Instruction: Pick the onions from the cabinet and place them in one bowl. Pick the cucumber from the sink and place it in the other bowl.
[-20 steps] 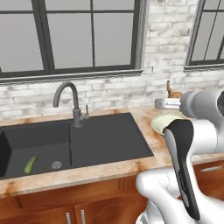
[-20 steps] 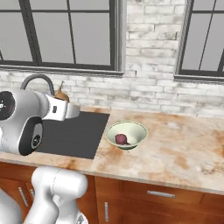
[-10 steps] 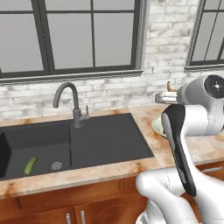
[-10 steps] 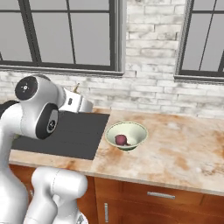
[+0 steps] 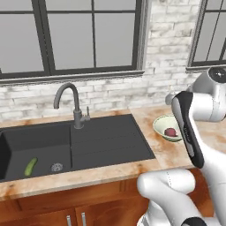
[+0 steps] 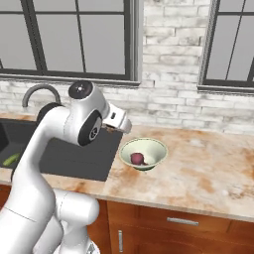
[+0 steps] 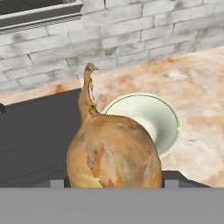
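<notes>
Gripping the yellow-brown onion (image 7: 114,151) from either side, the gripper (image 7: 114,180) held its jaws part-way open around the bulb, the onion's long axis running along the hand and its curled stem tip pointing away toward the brick wall (image 7: 131,35). Just beyond sat one pale green-cream bowl (image 6: 158,149) on the counter (image 6: 208,168), a single purple-red onion (image 6: 137,158) inside. Farther left, one cucumber (image 5: 30,167) lay in the dark sink (image 5: 106,141), angled toward the tap (image 5: 70,103).
</notes>
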Available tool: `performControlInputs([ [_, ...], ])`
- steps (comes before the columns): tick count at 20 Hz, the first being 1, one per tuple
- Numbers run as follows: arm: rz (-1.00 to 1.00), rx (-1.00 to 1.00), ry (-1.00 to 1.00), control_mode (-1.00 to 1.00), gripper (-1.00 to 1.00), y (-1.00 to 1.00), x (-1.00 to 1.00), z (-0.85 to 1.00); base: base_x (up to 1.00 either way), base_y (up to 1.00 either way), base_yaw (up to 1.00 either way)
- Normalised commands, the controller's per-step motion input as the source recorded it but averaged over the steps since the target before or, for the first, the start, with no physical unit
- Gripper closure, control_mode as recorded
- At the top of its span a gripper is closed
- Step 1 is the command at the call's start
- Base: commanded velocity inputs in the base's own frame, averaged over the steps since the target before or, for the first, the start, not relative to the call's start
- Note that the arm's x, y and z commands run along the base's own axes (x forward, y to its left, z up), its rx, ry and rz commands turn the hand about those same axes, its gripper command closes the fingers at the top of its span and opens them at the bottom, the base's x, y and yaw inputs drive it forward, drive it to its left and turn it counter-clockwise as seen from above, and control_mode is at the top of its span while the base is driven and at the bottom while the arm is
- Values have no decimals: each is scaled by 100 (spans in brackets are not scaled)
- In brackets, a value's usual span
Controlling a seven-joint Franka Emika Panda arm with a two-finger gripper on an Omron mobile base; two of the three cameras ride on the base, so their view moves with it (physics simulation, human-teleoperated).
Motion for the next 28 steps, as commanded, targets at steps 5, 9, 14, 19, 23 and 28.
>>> performControlInputs([
  [5, 0, -8, 9, -100, 100, -53, 45, -69, 0, 0, 0],
  [9, -2, -12, 7, -100, 100, -36, 26, -54, 0, 0, 0],
  [14, -3, -1, 7, -100, 100, -35, 16, -38, 0, 0, 0],
  [19, -5, -2, 8, -100, 100, -21, 35, -32, 0, 0, 0],
  [23, -5, -1, 9, -100, 100, -5, 47, -58, 0, 0, 0],
  [28, -2, 0, 8, -100, 100, -7, 36, -52, 0, 0, 0],
])
